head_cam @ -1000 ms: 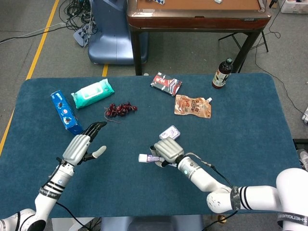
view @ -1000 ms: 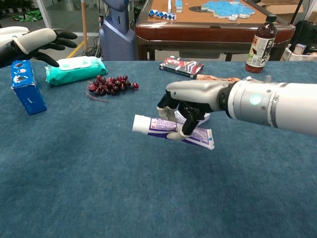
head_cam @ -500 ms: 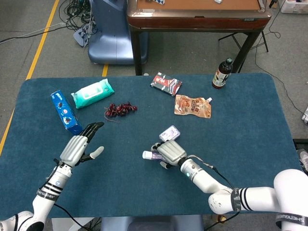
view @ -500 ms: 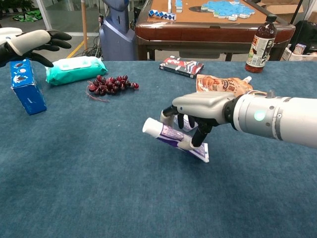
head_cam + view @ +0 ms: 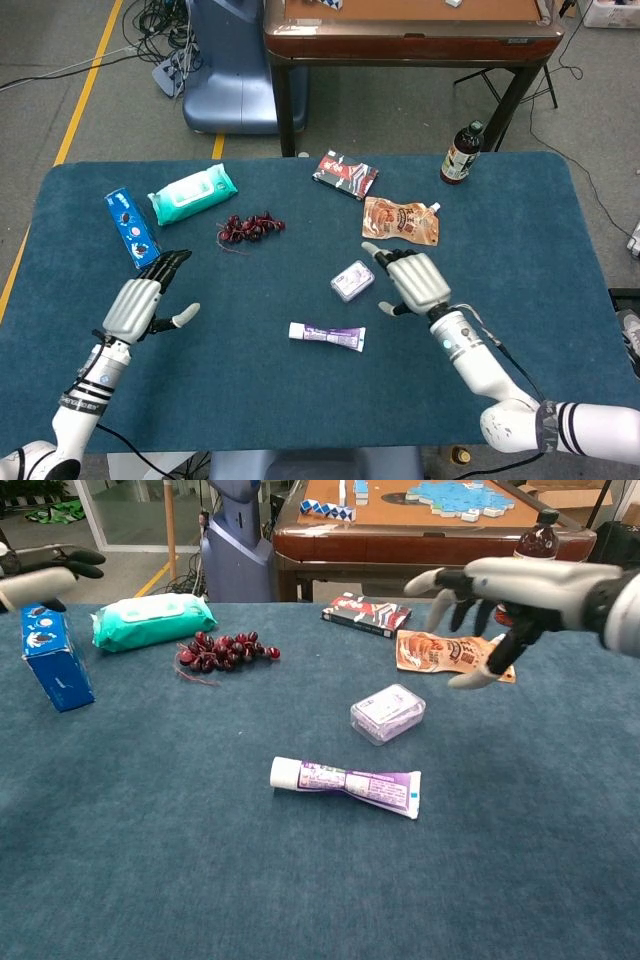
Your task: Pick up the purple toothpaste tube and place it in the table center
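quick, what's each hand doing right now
Left hand: open, holding nothing.
Right hand: open, fingers spread, holding nothing; the tube lies on the table.

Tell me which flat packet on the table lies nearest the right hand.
The orange spouted pouch, lying just beyond the open right hand. The red-and-black snack packet sits farther back, and the green wet-wipes pack is far over on the left side.

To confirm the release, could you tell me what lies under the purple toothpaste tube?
Only the blue table cloth shows under the purple toothpaste tube; the strip directly beneath it is covered.
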Tool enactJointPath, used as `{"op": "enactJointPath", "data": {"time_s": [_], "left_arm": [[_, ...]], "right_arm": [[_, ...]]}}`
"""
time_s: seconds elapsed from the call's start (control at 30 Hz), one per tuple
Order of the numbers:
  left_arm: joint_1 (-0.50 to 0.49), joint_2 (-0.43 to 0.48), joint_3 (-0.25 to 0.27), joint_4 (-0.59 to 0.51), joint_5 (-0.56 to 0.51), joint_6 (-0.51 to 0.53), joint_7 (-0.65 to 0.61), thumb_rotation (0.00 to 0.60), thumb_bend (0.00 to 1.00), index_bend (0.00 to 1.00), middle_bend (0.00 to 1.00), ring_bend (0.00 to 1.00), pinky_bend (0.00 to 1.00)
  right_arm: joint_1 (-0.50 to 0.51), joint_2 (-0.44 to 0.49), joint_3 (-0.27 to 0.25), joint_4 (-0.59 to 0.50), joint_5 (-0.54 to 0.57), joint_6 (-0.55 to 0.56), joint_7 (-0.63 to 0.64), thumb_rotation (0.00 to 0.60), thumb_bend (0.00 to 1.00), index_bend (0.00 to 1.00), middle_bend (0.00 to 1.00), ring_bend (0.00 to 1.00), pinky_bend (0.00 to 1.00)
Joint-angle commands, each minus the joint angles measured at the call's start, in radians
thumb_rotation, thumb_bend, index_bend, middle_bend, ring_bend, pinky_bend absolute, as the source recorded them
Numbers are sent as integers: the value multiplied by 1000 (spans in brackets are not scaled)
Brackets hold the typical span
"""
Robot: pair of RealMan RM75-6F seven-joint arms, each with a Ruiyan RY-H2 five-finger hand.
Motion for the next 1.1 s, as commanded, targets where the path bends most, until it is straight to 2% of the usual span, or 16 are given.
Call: {"op": "enactJointPath", "data": {"time_s": [0.03,0.07,0.1,0.13,0.33,0.5,0.63,0.87,1.1], "left_arm": [[21,1,11,36,-12,20,38,371,154,0,50,35,129],[25,0,12,46,-16,25,48,445,154,0,50,37,129],[33,-4,12,60,-20,35,59,556,154,0,50,40,129],[39,-7,11,69,-23,44,63,593,154,0,50,42,129],[85,-4,4,113,-70,83,63,600,154,0,50,48,130],[134,5,22,142,-54,154,112,600,153,0,50,49,129],[178,12,46,138,-29,210,146,600,154,0,50,49,129],[249,36,86,75,10,282,189,600,154,0,50,49,129],[324,25,132,39,59,359,246,600,154,0,50,49,129]], "right_arm": [[-73,60,-21,-13,-26,73,24,600,242,171,319,296,301],[-90,72,-28,-10,-32,91,20,600,242,180,326,297,302],[-112,85,-35,-9,-40,116,20,600,242,184,329,297,302],[-130,93,-39,-7,-47,135,25,600,243,193,337,302,302],[-232,135,-61,5,-93,228,66,600,248,307,397,360,346],[-334,147,-83,5,-144,338,93,600,252,414,458,417,390],[-411,160,-110,-9,-182,404,107,600,258,446,485,443,433],[-519,151,-154,-17,-262,483,124,600,259,487,512,473,437],[-570,148,-150,-12,-315,505,128,600,259,512,524,487,437]]}}
